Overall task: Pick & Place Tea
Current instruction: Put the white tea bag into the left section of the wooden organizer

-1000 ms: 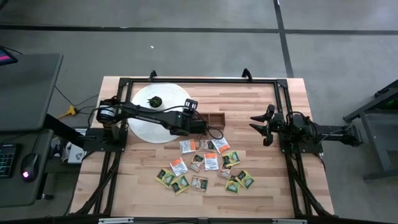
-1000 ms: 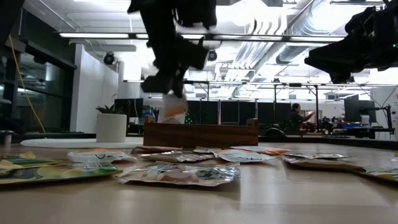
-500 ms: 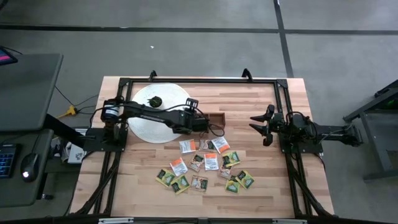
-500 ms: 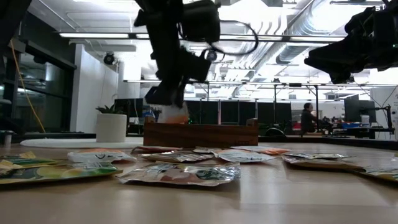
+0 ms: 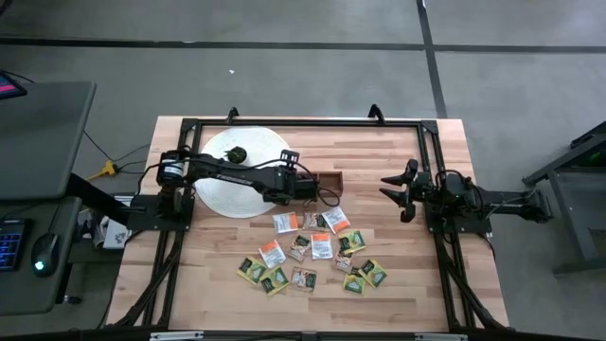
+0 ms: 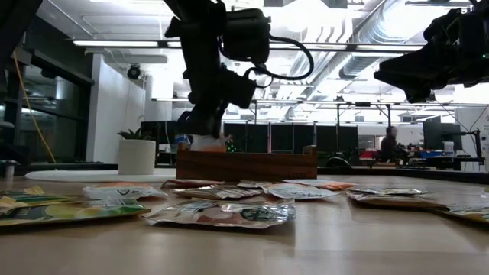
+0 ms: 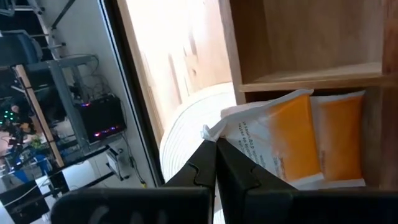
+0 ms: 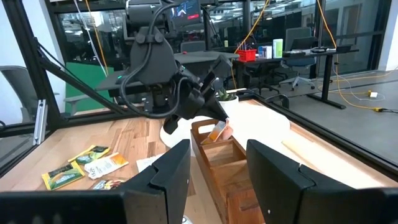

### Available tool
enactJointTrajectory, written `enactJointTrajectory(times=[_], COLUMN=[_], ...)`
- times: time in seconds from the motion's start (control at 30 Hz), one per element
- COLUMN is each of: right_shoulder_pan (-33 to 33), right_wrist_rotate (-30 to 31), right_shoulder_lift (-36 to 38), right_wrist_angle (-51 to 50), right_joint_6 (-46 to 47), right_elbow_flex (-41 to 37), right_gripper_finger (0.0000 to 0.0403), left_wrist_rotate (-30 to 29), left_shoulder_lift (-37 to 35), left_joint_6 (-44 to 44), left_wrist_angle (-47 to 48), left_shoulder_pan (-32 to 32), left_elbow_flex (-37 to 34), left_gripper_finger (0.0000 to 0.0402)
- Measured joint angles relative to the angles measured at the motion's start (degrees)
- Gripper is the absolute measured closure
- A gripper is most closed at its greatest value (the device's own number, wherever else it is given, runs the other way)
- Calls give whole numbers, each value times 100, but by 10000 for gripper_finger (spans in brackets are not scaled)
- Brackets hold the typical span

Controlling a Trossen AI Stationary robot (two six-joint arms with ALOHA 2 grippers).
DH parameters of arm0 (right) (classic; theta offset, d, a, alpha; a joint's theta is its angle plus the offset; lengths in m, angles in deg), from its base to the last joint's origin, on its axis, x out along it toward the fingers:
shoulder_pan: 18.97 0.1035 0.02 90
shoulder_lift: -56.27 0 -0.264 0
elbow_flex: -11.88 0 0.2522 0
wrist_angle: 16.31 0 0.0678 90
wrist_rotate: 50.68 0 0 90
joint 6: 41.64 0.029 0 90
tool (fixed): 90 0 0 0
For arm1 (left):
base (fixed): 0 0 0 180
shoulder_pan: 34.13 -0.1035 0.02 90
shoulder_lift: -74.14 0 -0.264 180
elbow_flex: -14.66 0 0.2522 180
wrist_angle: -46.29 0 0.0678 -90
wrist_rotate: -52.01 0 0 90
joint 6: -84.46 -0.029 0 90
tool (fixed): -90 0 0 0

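Note:
My left gripper (image 7: 216, 142) is shut on an orange-and-white tea sachet (image 7: 298, 140) over the left end of the brown wooden box (image 5: 327, 180). In the low view the sachet (image 6: 208, 142) dips behind the box's near wall (image 6: 246, 164). Several more tea sachets (image 5: 312, 251) lie flat on the table in front of the box. My right gripper (image 5: 393, 189) waits open at the table's right side, level, with nothing between its fingers. My left gripper pinches one white corner (image 7: 208, 132) of the sachet between its two fingertips. The fingers slant down from the table's left side. The sachet hangs tilted beyond them, its lower part (image 8: 217, 132) inside the box's end compartment; whether it touches the floor I cannot tell.
A large white round disc (image 5: 241, 170) with a small potted plant lies left of the box, under my left arm. A black frame (image 5: 303, 123) runs round the table. Bare wood lies between the box and my right gripper.
My left gripper has gone down and a little toward the table's right, onto the box's left end, staying shut. The sachet has sunk with it from above the box's rim to partly behind the box's wall.

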Motion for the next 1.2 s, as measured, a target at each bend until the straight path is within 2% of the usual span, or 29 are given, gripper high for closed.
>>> enactJointTrajectory(times=[0.33, 0.53, 0.9, 1.03, 1.2], right_shoulder_pan=[0, -1, 0, 0, -2], right_wrist_rotate=[1, 0, 1, 1, 1], right_shoulder_lift=[-1, 1, 1, 1, 1], right_wrist_angle=[0, 1, 0, 1, 0], right_joint_6=[0, 0, 0, 0, 0], right_elbow_flex=[-1, -1, 0, 0, 1], right_gripper_finger=[250, 250, 250, 250, 250], left_wrist_rotate=[73, 488, 499, 497, 446], left_shoulder_lift=[0, 0, 0, 0, 0], left_joint_6=[132, 131, 88, 88, 81], left_wrist_angle=[119, 127, 221, 226, 229], left_shoulder_pan=[2, 2, 2, 2, 2], left_elbow_flex=[-2, -1, -2, -2, -2], left_gripper_finger=[401, 401, 398, 371, 304])
